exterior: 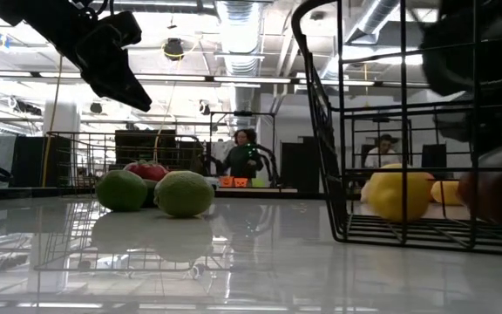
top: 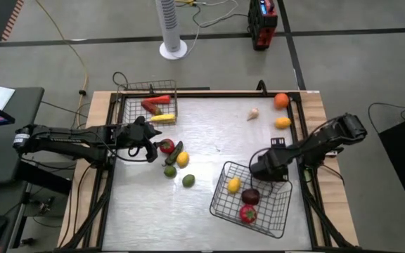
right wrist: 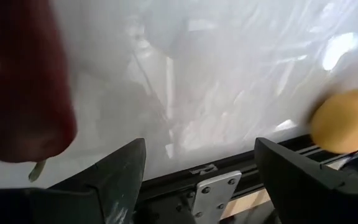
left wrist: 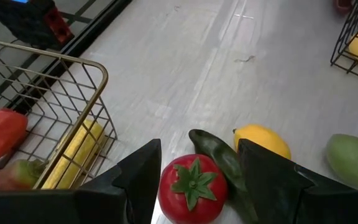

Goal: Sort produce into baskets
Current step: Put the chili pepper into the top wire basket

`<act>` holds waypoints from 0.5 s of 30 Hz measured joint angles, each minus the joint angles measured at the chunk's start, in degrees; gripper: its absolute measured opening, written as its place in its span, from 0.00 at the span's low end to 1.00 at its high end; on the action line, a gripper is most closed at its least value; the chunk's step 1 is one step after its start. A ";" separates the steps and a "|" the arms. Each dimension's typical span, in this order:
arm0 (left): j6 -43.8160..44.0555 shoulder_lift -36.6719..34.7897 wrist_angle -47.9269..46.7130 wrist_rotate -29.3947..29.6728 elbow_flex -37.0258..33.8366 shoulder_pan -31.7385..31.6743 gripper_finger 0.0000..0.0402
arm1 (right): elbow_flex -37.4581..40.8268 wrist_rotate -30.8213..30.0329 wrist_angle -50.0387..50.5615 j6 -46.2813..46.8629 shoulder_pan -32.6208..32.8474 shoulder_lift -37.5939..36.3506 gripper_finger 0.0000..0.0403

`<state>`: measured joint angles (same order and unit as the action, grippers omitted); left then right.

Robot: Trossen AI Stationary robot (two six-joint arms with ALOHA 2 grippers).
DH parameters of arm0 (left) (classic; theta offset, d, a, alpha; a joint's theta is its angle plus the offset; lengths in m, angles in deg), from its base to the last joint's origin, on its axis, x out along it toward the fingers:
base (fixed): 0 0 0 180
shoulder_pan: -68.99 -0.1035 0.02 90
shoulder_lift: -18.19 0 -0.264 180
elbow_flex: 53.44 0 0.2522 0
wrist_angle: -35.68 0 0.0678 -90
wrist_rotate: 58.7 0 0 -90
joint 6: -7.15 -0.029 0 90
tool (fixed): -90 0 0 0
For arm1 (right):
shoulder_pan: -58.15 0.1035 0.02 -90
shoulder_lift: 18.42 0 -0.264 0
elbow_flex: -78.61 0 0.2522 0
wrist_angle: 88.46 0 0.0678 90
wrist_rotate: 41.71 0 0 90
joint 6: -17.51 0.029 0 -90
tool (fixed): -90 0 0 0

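A red tomato (top: 166,146) lies on the table beside a dark green long piece (top: 174,153), a yellow lemon (top: 183,159) and two green limes (top: 169,171). My left gripper (top: 151,145) is open just left of the tomato. In the left wrist view my left gripper (left wrist: 199,144) has a finger on either side of the tomato (left wrist: 191,186). In the low view it (exterior: 116,65) hangs well above the produce. My right gripper (top: 262,169) is open and empty (right wrist: 197,149) at the far edge of the black basket (top: 280,218).
The grey-silver basket (top: 126,105) at the far left holds two red pieces and a yellow long piece. The black basket holds a yellow, a maroon and a red piece. An orange (top: 281,100), a yellow piece (top: 282,122) and a pale piece (top: 253,114) lie far right.
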<state>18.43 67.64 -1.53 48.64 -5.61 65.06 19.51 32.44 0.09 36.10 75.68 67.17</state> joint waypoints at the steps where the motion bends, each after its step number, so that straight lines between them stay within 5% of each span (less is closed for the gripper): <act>1: 0.00 0.00 0.00 -0.01 0.00 -0.02 0.50 | 0.00 -0.58 0.04 0.14 1.08 0.00 0.81; 6: -0.02 0.00 0.33 0.00 0.00 -0.02 0.50 | -0.30 -0.48 1.25 5.86 1.56 0.02 0.81; 15: -0.04 0.00 0.79 0.00 0.00 -0.02 0.50 | -1.20 -2.85 8.33 11.08 -9.20 -0.11 0.81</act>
<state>18.39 67.64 -0.74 48.64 -5.61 65.04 18.30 29.59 8.42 47.18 66.48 67.06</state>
